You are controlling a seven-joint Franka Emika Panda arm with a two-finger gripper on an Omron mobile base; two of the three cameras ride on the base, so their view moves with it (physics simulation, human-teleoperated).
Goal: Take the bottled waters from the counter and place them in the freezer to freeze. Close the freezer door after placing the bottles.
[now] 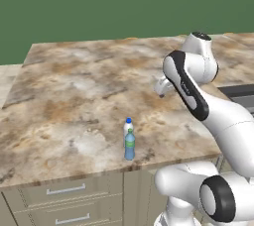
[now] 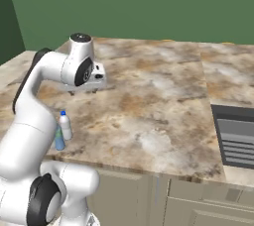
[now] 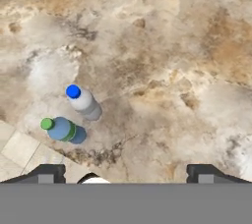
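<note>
Bottles [image 3: 74,115] stand upright below and left of open claw [image 3: 126,173].

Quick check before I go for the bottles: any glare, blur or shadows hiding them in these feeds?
Left base view: even flat light, no glare; blue-tinted bottle overlaps the whitish bottle behind it. Right base view: both look soft and small, and the arm covers part of the blue-tinted one. Hand view: sharpest, faint shadows beside each on the counter, caps clear, the open gripper well apart from them.
</note>
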